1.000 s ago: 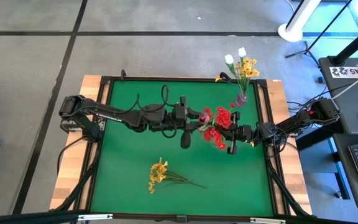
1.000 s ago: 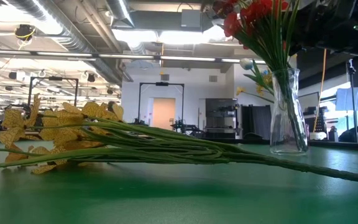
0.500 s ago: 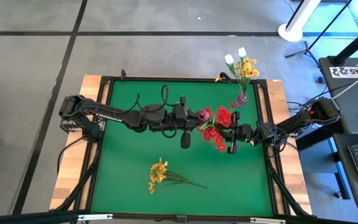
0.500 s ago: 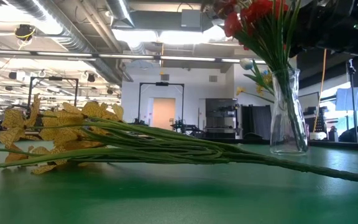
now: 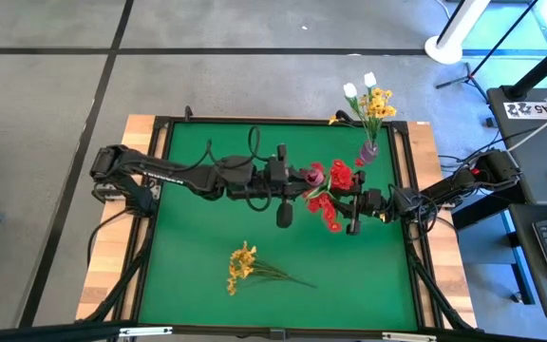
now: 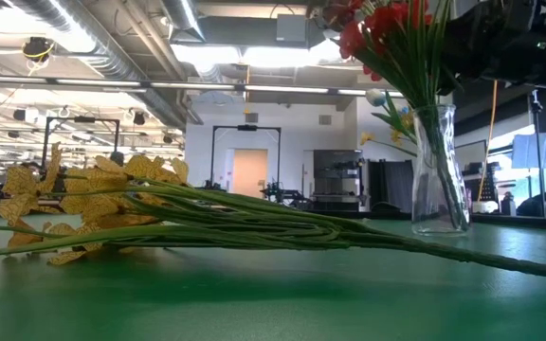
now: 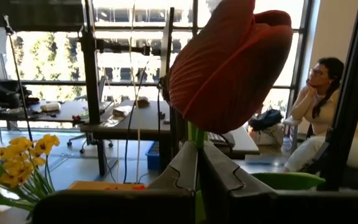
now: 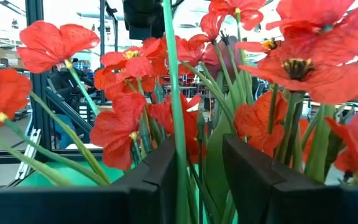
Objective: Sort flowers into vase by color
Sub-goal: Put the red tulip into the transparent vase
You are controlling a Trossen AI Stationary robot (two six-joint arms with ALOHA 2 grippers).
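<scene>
My left tool (image 5: 304, 182) is clamped on the stem of a dark pink bud (image 7: 229, 62) mid-table. My right tool (image 8: 197, 180) is parted, with red flower (image 5: 330, 199) stems standing between its fingers, not pinched. Yellow sprays (image 5: 245, 266) lie on the green table (image 5: 188, 247). The vase (image 5: 369, 149) at the back corner holds white and yellow flowers.

Red flowers (image 5: 329, 198) crowd the mat's (image 5: 198, 275) middle, hemmed by the left gripper (image 5: 304, 183) and right gripper (image 5: 343, 207). Beyond them the vase (image 5: 369, 149) blocks the far corner. Nearer than the red flowers, only the yellow bunch (image 5: 247, 267) interrupts open mat.
</scene>
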